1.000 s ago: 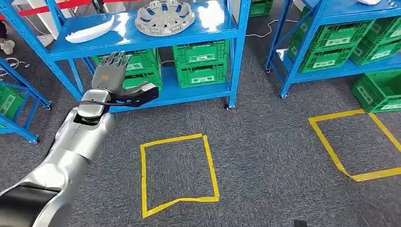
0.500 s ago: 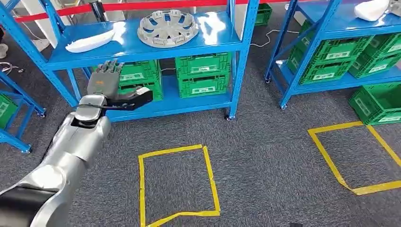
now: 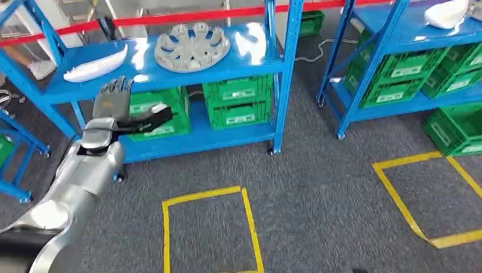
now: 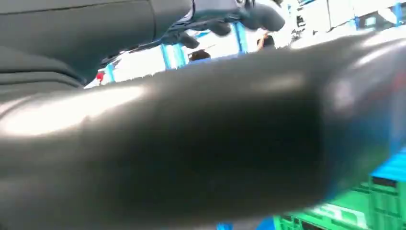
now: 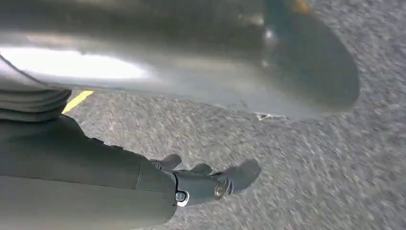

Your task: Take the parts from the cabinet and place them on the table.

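Observation:
A grey wheel cover (image 3: pixel 191 46) and a long white part (image 3: pixel 95 63) lie on the upper shelf of the blue cabinet (image 3: pixel 170 77). My left hand (image 3: pixel 115 107) is raised in front of the shelf's front edge, just below the white part. Its fingers are spread upward, its thumb sticks out sideways, and it holds nothing. In the left wrist view the thick thumb (image 4: pixel 201 143) is a close blur. My right hand (image 5: pixel 201 181) hangs over the carpet with nothing in it, fingers loosely extended. Another white part (image 3: pixel 446 14) lies on the right rack.
Green crates (image 3: pixel 236 102) fill the cabinet's lower shelf behind my left hand. A second blue rack (image 3: pixel 369 68) with green crates stands to the right. Yellow tape squares (image 3: pixel 207 227) mark the grey carpet. A red barrier tape (image 3: pixel 187 16) runs behind the cabinet.
The whole view has shifted, so the camera moved; the cabinet now sits lower in the picture. My left hand has come closer to the upper shelf's edge, still holding nothing.

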Robot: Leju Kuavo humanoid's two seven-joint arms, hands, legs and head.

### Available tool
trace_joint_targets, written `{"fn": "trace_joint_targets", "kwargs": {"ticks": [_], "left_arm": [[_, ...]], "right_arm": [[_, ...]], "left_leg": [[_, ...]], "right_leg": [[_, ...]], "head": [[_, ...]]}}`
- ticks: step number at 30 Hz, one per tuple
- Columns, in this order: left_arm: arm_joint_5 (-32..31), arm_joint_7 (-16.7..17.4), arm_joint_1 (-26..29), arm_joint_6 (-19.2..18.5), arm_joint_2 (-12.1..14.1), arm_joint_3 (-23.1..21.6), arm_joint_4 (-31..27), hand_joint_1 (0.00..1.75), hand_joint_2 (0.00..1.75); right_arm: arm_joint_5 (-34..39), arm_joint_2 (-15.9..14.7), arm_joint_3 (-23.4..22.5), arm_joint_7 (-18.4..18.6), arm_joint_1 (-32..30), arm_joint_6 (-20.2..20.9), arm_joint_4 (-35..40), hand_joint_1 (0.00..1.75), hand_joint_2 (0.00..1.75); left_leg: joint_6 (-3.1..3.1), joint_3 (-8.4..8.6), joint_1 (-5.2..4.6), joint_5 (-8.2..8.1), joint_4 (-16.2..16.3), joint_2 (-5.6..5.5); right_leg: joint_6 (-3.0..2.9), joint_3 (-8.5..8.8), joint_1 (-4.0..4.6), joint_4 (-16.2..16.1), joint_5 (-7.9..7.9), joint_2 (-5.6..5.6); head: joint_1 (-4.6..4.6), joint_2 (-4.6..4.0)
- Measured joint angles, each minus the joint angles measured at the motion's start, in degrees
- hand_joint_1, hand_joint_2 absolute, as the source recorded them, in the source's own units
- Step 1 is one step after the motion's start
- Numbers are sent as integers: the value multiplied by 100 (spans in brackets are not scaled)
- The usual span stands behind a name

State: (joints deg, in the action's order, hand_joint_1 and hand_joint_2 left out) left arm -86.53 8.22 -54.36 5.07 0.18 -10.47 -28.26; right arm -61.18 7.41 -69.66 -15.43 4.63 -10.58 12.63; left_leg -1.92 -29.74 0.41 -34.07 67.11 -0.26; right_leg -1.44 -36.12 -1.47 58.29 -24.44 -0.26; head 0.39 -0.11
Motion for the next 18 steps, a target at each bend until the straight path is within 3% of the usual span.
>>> {"fn": "trace_joint_targets", "kwargs": {"ticks": [2,3,4,5,7,8,9,10,11,12,14,16,18], "left_arm": [[24,95,45,-2,46,61,39,0,0],[42,138,64,-11,79,92,57,0,0],[59,186,69,-24,98,127,79,0,0],[70,220,68,-37,136,155,101,0,0],[85,260,55,-63,195,225,127,0,0],[90,264,64,-72,232,269,153,0,0],[105,282,43,-90,273,300,179,0,0],[116,286,41,-122,284,328,194,0,0],[122,291,42,-122,291,360,203,0,0],[122,293,36,-122,299,383,219,0,0],[122,293,14,-114,308,415,223,0,0],[125,288,10,-111,310,439,229,0,0],[125,278,52,-111,308,450,262,0,0]], "right_arm": [[0,0,0,2,6,-11,0,0,0],[2,0,0,2,1,-11,0,0,0],[2,0,0,9,-5,-11,0,0,0],[2,2,-2,20,-7,-11,0,0,0],[2,2,-2,20,-2,-17,0,0,0],[2,15,-2,20,-7,-17,-4,0,0],[2,13,-2,20,4,-17,-7,0,0],[4,13,-2,24,11,-17,-7,0,0],[2,13,-2,22,5,-17,-7,0,0],[2,11,-4,20,4,-22,-7,0,0],[2,2,-4,17,26,-20,-7,0,0],[0,2,-4,17,41,-17,-7,0,0],[2,0,-4,17,32,-19,-7,0,0]], "left_leg": [[-22,-554,1,-439,664,-2],[-25,-719,0,-512,734,-2],[-20,-785,-1,-421,589,-1],[5,-751,-2,-189,275,-2],[117,-553,-29,665,-696,7],[144,-546,-65,978,-888,8],[148,-539,-103,711,-882,15],[192,-474,-111,795,-896,3],[241,-516,-107,837,-950,-6],[270,-370,-80,834,-957,-23],[330,-251,-55,795,-1000,-27],[377,-203,-63,723,-999,-44],[372,-132,-70,638,-993,-86]], "right_leg": [[-15,105,13,1,-112,30],[-13,167,18,2,-165,49],[-11,245,28,3,-224,59],[-7,326,35,3,-281,69],[15,494,49,2,-401,73],[36,543,52,9,-442,76],[76,547,54,-11,-467,112],[139,561,47,-51,-515,99],[165,593,57,68,-459,89],[198,627,69,83,-438,83],[217,459,60,416,-530,53],[254,-85,58,1228,-823,51],[289,-551,64,1728,-1033,51]], "head": [[-7,0],[-2,0],[-9,0],[-2,0],[-4,0],[4,0],[-5,0],[-24,0],[-15,0],[-20,0],[-2,0],[4,0],[9,0]]}}
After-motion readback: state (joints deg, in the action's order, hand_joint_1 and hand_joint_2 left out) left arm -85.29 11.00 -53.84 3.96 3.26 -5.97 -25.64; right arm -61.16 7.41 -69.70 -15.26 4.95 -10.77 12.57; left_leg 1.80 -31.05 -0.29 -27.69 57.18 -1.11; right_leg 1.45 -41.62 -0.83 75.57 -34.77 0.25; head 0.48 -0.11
